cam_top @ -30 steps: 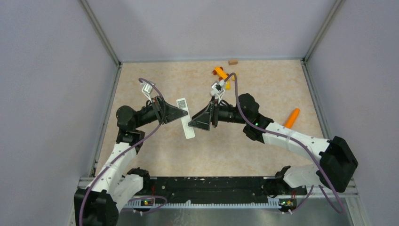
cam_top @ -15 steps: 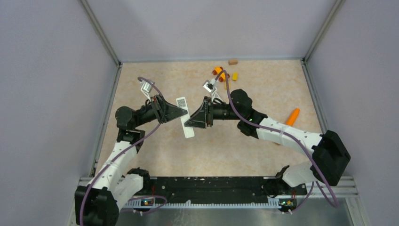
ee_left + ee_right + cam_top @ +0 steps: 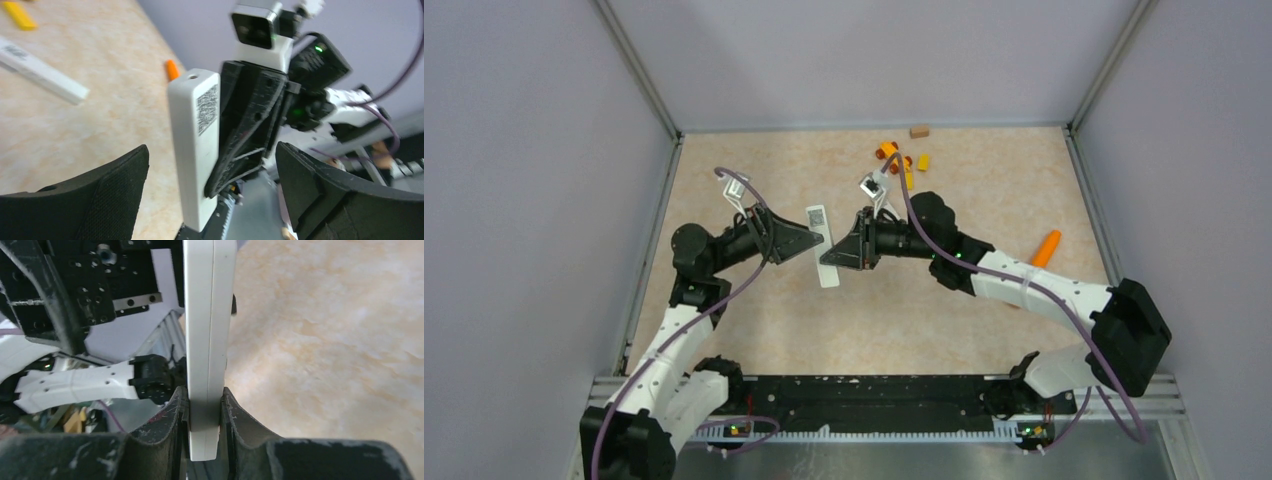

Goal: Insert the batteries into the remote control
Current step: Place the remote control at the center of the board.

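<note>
- The remote control (image 3: 192, 150) is held in the air, about halfway between the far edge and the near edge of the surface (image 3: 754, 330) and a little nearer to the left edge than to the right one.
- The right hand (image 3: 204, 405) is clenched on the remote control. Its two fingers (image 3: 170, 420) press on the two broad faces, close to one end, and the rest of the white bar stands out free beyond them.
- The left hand (image 3: 809, 240) is released. In the left wrist view its pads (image 3: 105, 195) stand wide on either side of the remote control, with a gap on both sides, so they do not touch it.
- A code label is on a broad face of the remote control near its free end, and there is a small round hole in the end face.
- A long white bar (image 3: 42, 75) lies flat on the surface behind the hands. It shows only in the left wrist view.
- Near the far edge, just right of the middle, small pieces lie close together: a brown block (image 3: 919, 131), a yellow block (image 3: 922, 161) and orange pieces (image 3: 886, 151).
- An orange cone-shaped piece (image 3: 1045, 248) lies near the right edge, well apart from the hands.
- Metal rails run along the left, far and right edges, with grey walls just behind them.
- Bare surface shows at the far left corner and along the near edge between the two arms.
</note>
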Controlling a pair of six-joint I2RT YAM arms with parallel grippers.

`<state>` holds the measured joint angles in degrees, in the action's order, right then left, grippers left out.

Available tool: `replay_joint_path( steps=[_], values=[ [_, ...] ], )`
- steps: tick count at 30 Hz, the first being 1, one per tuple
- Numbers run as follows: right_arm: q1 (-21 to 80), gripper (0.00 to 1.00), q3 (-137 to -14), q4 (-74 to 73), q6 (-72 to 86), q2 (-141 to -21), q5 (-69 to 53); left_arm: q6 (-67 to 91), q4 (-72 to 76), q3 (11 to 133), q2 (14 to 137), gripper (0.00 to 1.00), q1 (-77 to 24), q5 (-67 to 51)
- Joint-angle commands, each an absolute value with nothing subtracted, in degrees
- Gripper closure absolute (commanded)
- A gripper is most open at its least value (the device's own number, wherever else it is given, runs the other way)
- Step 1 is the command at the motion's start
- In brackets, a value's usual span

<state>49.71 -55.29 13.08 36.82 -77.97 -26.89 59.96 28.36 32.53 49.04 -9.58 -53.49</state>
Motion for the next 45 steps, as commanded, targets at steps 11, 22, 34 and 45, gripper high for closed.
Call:
replay_joint_path(
  steps=[11, 22, 34, 45],
  values=[
    [45.6, 1.00, -63.1, -27.1, 19.7, -76.1, 30.8, 39.3, -12.4, 37.9, 42.2, 0.01, -9.4, -14.1],
    [31.0, 1.00, -64.8, -32.2, 20.8, -95.7, 49.0, 38.6, -13.2, 38.6, 42.7, 0.01, -9.3, -14.8],
    [29.6, 1.00, -72.1, -28.3, 17.4, -110.8, 50.6, 38.3, -12.6, 39.0, 43.7, 0.01, -9.2, -15.4],
    [29.5, 0.84, -76.2, -29.7, 20.6, -115.6, 43.0, 38.3, -12.9, 39.5, 43.9, 0.01, -9.1, -15.2]
  ],
)
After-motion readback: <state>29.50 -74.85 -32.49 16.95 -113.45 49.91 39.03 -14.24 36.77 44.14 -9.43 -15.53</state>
